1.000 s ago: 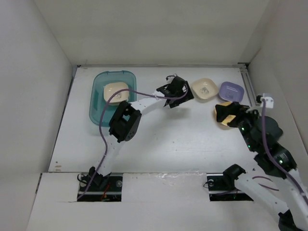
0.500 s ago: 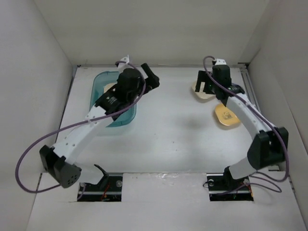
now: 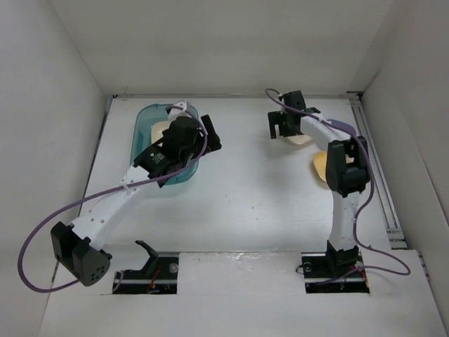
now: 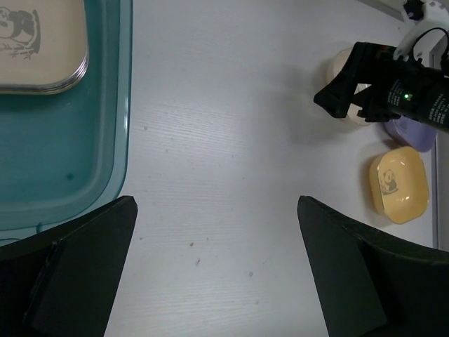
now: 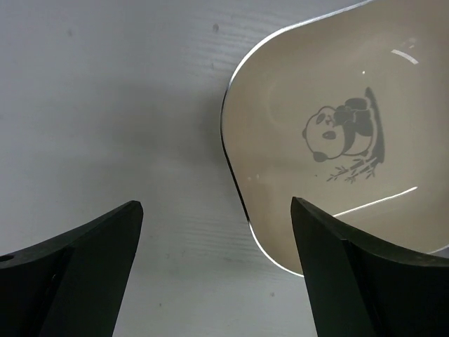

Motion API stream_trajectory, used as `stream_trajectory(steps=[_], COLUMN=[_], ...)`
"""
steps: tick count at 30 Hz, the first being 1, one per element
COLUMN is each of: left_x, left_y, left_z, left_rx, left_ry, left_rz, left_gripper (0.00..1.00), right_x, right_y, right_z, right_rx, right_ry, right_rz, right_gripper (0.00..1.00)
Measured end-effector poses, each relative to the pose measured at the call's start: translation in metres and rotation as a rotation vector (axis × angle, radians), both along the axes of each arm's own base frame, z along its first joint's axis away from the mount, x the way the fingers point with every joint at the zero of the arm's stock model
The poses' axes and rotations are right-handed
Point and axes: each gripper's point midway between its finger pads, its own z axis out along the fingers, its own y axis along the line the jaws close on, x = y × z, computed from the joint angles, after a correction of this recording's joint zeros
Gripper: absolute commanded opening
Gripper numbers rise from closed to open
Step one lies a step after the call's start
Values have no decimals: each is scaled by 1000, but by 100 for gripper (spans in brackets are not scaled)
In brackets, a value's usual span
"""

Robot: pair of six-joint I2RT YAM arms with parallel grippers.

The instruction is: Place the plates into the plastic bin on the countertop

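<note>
The left gripper is spread wide and empty over the table, just beside the bin. A cream plate lies in the bin, cut off by the frame edge. The right gripper, also spread and empty, hangs above a second cream plate, which is partly out of frame. A yellow plate sits near it on the table. A lavender plate is mostly hidden behind the right arm.

Top view overhead, far; wrist views face down, right very near (all share cream plate)
</note>
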Motion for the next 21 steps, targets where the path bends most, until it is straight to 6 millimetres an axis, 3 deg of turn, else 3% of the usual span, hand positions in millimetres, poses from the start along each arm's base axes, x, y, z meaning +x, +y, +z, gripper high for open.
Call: stream_trajectory(steps=[3,6,7,9,13,15,21], left_x=[-3,-4,-5,-5,-7,-8,-8], left_y=[3,3,3,4,6,7,15], left_z=[-5,-9,-11,-13,-20,-23,-29], left_rx=[12,20,22,26,36,43,65], left_ry=[7,14,17,21,32,36,42], left_rz=[-4,-7,-8,-8,-8,-6,17], left_gripper=[100,100,100,100,100,100,100], right_x=[-7,-10,-11,-10,-19,-20,-19], right_y=[-1,3,5,10,29,36,57], right_z=[-27,-34,-34,-34,-42,-40,-20], right_rx=[-19,-9,-4,1,4,-6,-6], right_ry=[65,85,85,78,90,78,3], right_rz=[6,23,30,44,85,104,158], right_gripper=[89,71,52,38,24,1,0])
